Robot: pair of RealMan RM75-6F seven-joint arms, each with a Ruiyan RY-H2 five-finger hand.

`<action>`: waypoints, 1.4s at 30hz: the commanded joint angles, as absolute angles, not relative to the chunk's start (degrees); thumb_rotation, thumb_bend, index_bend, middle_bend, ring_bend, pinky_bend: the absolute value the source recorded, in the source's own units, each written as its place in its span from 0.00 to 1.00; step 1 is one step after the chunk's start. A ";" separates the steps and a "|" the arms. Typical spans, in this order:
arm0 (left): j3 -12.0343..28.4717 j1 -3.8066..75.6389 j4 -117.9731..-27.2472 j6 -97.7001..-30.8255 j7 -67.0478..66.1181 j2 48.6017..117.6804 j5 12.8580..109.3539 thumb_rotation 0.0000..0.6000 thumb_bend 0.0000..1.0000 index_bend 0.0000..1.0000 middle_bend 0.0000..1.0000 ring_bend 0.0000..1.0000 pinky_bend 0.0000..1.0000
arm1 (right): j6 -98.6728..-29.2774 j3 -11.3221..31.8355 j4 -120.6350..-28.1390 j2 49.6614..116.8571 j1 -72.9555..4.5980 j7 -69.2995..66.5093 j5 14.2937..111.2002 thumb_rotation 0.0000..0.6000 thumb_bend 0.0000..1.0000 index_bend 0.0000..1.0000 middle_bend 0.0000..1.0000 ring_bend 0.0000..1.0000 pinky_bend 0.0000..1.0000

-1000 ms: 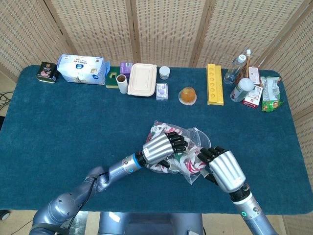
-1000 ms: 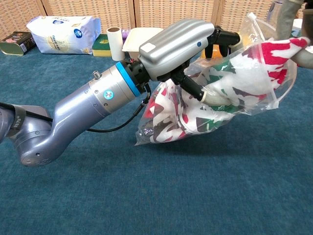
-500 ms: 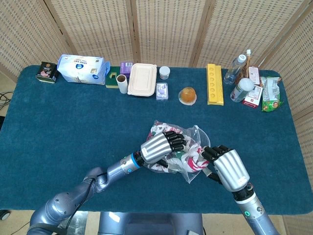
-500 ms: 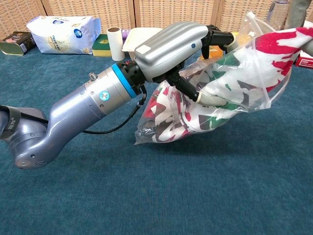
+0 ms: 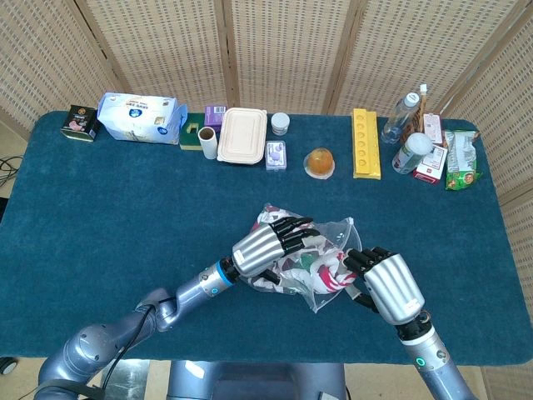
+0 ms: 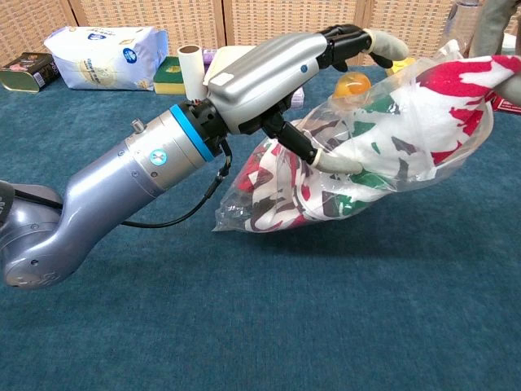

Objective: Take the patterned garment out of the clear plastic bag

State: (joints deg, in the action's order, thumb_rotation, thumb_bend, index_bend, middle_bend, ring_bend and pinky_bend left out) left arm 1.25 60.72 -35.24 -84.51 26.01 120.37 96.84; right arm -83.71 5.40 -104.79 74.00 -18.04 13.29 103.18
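The clear plastic bag lies at the table's near middle with the red, green and white patterned garment inside it. My left hand is over the bag's left part. In the chest view its fingers stretch out straight above the bag, and its thumb presses into the bag's side. My right hand grips the garment's red and white end at the bag's mouth. That end is lifted, while the bag's closed end sags onto the cloth.
Along the far edge stand a tin, a tissue pack, a paper roll, a white lunch box, an orange jelly cup, a yellow tray, bottles and snack packs.
My left hand's fingers have straightened and lifted off the bag's top. The hand and the bag have shifted left. My right hand has drawn slightly right with the garment end.
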 commanded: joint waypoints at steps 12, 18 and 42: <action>-1.00 55.96 -61.33 -79.61 17.91 101.94 96.33 0.68 0.06 0.14 0.21 0.10 0.22 | -82.31 5.79 -101.18 73.17 -18.99 10.53 101.20 1.00 0.56 0.75 0.55 0.64 0.66; -2.11 53.97 -66.93 -75.43 13.12 94.55 94.94 0.68 0.05 0.14 0.21 0.10 0.22 | -82.00 5.94 -99.26 72.72 -19.20 8.46 99.78 1.00 0.56 0.75 0.55 0.64 0.66; 4.59 61.58 -52.74 -48.35 -2.47 98.35 83.80 1.00 0.28 0.22 0.18 0.06 0.21 | -81.31 5.09 -95.92 73.12 -19.71 4.90 98.31 1.00 0.56 0.75 0.55 0.64 0.66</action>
State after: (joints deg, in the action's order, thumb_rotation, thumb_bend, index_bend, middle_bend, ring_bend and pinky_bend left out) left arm 3.54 59.61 -55.71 -51.69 -1.05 95.81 85.13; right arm -81.40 5.12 -95.99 73.09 -19.66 4.95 98.37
